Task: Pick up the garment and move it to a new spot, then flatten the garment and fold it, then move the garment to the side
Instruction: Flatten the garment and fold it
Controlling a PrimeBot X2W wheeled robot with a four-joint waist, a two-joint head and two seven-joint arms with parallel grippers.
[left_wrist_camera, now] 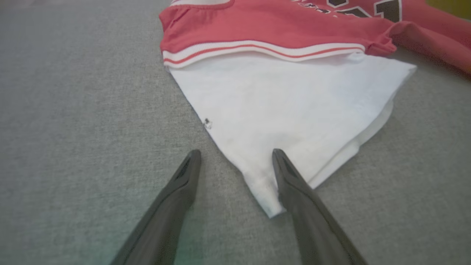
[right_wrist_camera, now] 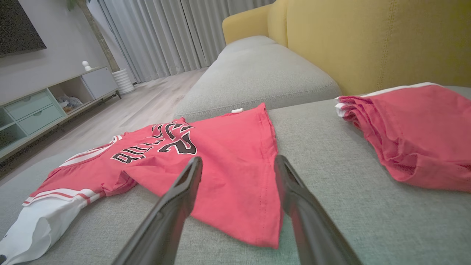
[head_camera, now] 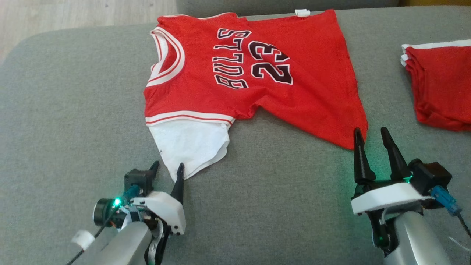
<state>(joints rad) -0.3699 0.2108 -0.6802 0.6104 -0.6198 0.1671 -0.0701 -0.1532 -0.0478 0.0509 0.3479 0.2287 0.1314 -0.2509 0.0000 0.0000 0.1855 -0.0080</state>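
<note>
A red Bulls jersey lies spread on a grey sofa cushion ahead of both grippers. The left gripper, wide open and empty, straddles the white sleeve tip; the right gripper, equally spread, holds nothing, the hem corner at its left fingertip.

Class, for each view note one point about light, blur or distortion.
Head view: green glow on the couch by the right pincer. Left wrist view: jersey blurred at its far red edge, white sleeve sharper. Right wrist view: fingers soft at their base, curtains lean.
</note>
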